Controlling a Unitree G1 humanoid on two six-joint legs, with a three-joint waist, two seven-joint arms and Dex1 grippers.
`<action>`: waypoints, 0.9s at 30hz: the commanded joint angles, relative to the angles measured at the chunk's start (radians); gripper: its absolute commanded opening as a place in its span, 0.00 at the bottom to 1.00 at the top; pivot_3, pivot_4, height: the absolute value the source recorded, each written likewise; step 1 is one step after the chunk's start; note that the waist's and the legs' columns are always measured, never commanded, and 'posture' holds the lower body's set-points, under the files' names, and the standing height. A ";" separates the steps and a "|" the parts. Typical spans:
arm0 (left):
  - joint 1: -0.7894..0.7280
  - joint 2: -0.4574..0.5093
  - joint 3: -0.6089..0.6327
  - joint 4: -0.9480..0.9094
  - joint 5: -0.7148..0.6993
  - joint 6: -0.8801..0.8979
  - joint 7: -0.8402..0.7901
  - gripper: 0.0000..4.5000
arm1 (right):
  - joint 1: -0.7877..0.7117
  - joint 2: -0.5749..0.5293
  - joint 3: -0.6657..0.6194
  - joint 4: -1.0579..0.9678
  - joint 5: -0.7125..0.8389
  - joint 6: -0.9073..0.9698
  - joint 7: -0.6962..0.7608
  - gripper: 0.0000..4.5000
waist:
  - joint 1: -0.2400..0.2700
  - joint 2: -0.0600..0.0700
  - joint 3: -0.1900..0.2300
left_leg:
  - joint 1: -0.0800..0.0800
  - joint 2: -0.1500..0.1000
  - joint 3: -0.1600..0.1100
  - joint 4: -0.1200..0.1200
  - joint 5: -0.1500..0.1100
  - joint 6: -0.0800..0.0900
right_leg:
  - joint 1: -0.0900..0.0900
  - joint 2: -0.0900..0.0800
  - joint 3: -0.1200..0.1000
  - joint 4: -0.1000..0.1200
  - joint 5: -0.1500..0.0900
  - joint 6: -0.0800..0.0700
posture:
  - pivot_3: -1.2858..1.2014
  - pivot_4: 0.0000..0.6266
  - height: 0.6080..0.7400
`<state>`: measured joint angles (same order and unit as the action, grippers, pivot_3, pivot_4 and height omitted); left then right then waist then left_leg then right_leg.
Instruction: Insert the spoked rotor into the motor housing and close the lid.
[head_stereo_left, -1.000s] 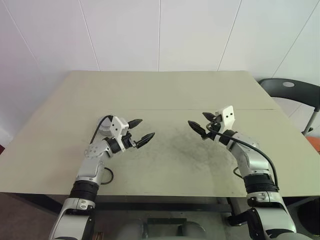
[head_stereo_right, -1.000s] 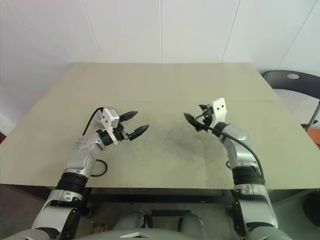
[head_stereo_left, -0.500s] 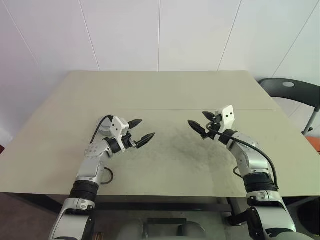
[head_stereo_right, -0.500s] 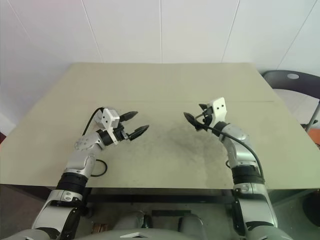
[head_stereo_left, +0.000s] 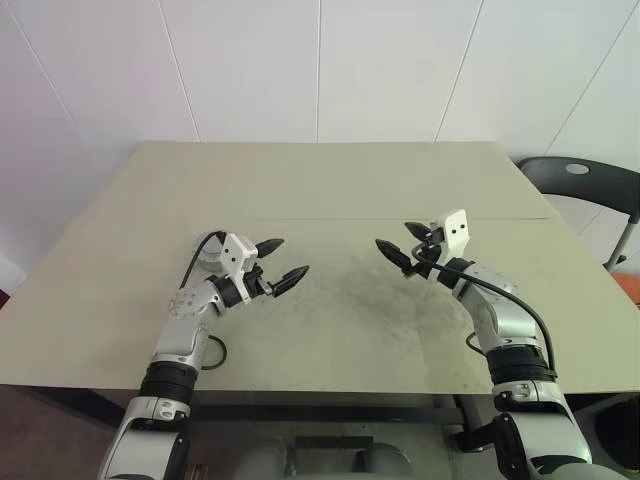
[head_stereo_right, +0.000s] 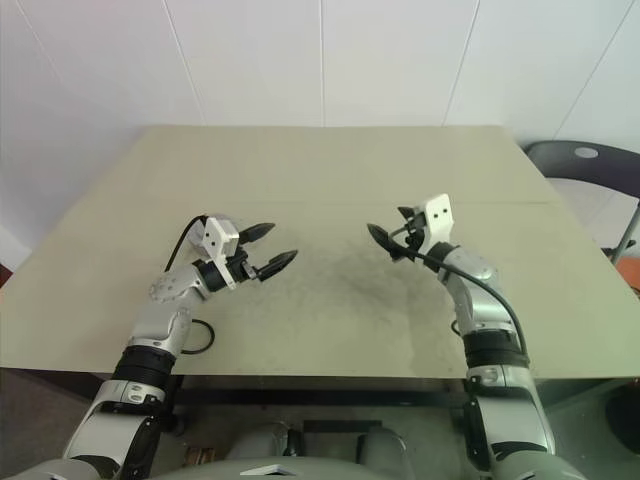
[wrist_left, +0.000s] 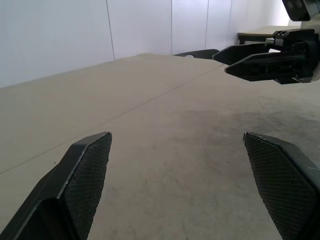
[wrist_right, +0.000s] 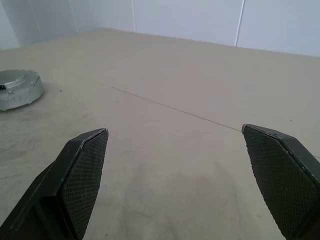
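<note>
A small round grey metal drum, the motor housing, sits on the table; in the left eye view the housing (head_stereo_left: 206, 251) peeks out just behind my left wrist. My left gripper (head_stereo_left: 291, 257) hovers level over the table's left half, open and empty, pointing toward the middle. Opposite it, my right gripper (head_stereo_left: 392, 237) is open and empty too, pointing back at the left one. The left wrist view has its own open fingers (wrist_left: 87, 170) low over bare tabletop, with the right gripper (wrist_left: 221, 62) ahead. No separate spoked rotor is in view.
The beige table (head_stereo_left: 330, 180) has a seam running across it and a dark smudge (head_stereo_left: 365, 290) between the grippers. A dark chair (head_stereo_left: 585, 185) stands off the table's right far corner. White wall panels rise behind the table.
</note>
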<state>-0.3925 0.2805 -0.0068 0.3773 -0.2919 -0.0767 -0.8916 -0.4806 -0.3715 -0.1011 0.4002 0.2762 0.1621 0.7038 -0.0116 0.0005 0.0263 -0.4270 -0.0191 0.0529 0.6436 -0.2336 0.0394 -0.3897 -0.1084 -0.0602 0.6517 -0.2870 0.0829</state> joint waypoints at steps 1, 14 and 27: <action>-0.003 0.005 0.006 -0.034 0.000 -0.022 0.001 1.00 | -0.035 -0.002 -0.002 -0.005 0.001 -0.021 0.009 1.00 | 0.000 0.000 0.000 | 0.000 0.000 0.000 0.000 0.000 0.000 | 0.000 0.000 0.000 0.000 0.000 0.000 | 0.52 0.00 1.00; 0.006 0.005 0.009 -0.045 -0.004 -0.018 0.008 1.00 | -0.040 0.000 0.010 -0.001 0.001 -0.020 0.027 1.00 | 0.000 0.000 0.000 | 0.000 0.000 0.000 0.000 0.000 0.000 | 0.000 0.000 0.000 0.000 0.000 0.000 | 0.52 0.00 1.00; -0.001 0.003 0.010 -0.036 -0.006 -0.019 0.005 1.00 | -0.028 -0.002 0.012 -0.026 0.009 -0.021 0.054 1.00 | 0.000 0.000 0.000 | 0.000 0.000 0.000 0.000 0.000 0.000 | 0.000 0.000 0.000 0.000 0.000 0.000 | 0.52 0.00 1.00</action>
<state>-0.3837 0.2799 -0.0068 0.3689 -0.2922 -0.0772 -0.8852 -0.4919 -0.3715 -0.0839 0.4147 0.2779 0.1620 0.7534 -0.0117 0.0005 0.0263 -0.4270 -0.0191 0.0529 0.6437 -0.2336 0.0394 -0.3896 -0.1084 -0.0602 0.6517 -0.2870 0.0829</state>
